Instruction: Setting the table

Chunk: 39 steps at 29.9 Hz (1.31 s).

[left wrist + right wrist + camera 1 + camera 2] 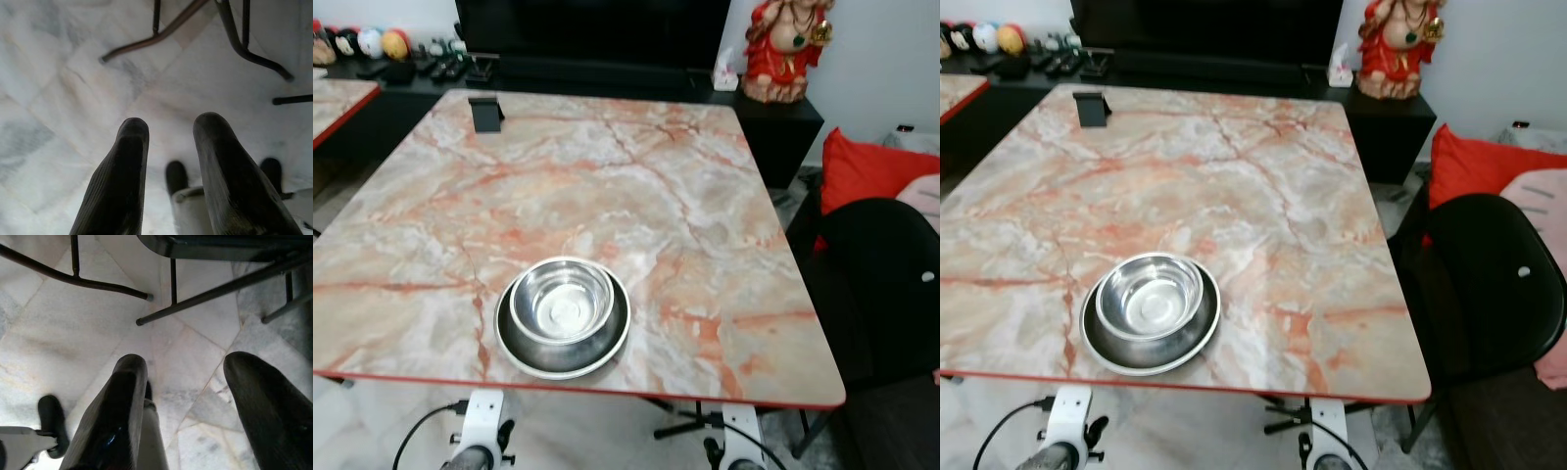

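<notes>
A: Where is the tableware found?

B: A steel bowl (562, 300) is seen nested in a steel plate (607, 345), set on the marble counter (636, 186) close to its near edge, a little left of the middle.

A: And the grippers?

B: Both are hung low, below the counter's near edge, pointed at the tiled floor (58, 98). The left gripper (166, 133) is shown with a narrow gap between its fingers (128, 161), nothing held. The right gripper (186, 366) is shown with its fingers (122, 401) spread wider, likewise empty.

A: Which way does the stack lie from them?

B: Above and ahead of both. It is judged to sit nearer the left arm's side, ahead and to the right of the left wrist mount (481, 416); the right mount (740, 431) is placed well to the other side.

A: Is a long axis to be considered?

B: None; bowl and plate are round, so only the rim is offered, from any side.
</notes>
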Tool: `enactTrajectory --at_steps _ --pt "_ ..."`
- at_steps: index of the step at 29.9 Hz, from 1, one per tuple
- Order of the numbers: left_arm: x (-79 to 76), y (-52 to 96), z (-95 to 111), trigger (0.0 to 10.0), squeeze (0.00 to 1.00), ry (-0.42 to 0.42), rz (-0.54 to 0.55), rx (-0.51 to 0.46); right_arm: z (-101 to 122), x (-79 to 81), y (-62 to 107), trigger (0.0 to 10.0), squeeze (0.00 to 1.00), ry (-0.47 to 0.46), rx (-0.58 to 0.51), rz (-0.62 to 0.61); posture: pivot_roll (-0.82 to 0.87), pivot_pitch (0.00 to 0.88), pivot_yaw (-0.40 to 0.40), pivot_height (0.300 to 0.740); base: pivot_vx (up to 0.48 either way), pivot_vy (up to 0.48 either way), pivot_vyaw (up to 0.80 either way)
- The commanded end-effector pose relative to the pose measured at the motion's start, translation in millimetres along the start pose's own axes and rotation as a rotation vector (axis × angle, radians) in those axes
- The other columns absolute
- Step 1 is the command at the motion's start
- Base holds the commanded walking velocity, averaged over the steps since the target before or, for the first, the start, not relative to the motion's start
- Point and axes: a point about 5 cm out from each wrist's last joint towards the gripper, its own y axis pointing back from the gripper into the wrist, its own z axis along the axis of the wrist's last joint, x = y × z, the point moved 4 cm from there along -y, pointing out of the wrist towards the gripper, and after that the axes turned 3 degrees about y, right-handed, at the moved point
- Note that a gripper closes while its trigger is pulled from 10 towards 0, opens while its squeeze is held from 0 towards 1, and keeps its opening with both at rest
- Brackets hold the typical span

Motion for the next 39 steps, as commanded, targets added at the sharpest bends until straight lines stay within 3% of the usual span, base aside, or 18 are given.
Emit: enactTrajectory --at_steps 1,9,17,23,29,39 --pt "-2.3 0.3 -4 10.0 0.00 0.024 -0.009 0.011 0 -0.5 0.1 10.0 0.00 -0.026 -0.002 -0.005 0.00 0.000 -0.056 0.740 0.000 0.000 0.00" --pt "10.1 0.2 -13 10.0 0.00 0.137 0.058 0.058 1 1.9 0.3 10.0 0.00 -0.028 -0.014 0.017 0.00 0.000 -0.065 0.740 0.000 0.000 0.00" --pt "10.6 -0.1 -14 10.0 0.00 0.146 0.057 0.070 1 3.0 0.2 10.0 0.00 -0.024 -0.012 0.031 0.01 0.000 -0.065 0.740 0.000 0.000 0.00" --pt "12.5 0.9 -17 10.0 0.00 0.138 0.050 0.081 0 4.1 0.4 10.0 0.00 -0.026 -0.010 0.034 0.00 0.000 -0.060 0.740 0.000 0.000 0.00" --pt "11.1 1.1 -18 10.0 0.00 0.065 0.025 0.088 -1 3.6 0.6 10.0 0.00 -0.029 -0.008 0.032 0.00 0.000 -0.057 0.740 0.000 0.000 0.00" --pt "8.7 0.9 -18 10.0 0.00 0.060 0.018 0.082 -2 3.3 0.7 10.0 0.00 -0.023 -0.010 0.037 0.00 0.000 -0.061 0.740 0.000 0.000 0.00"
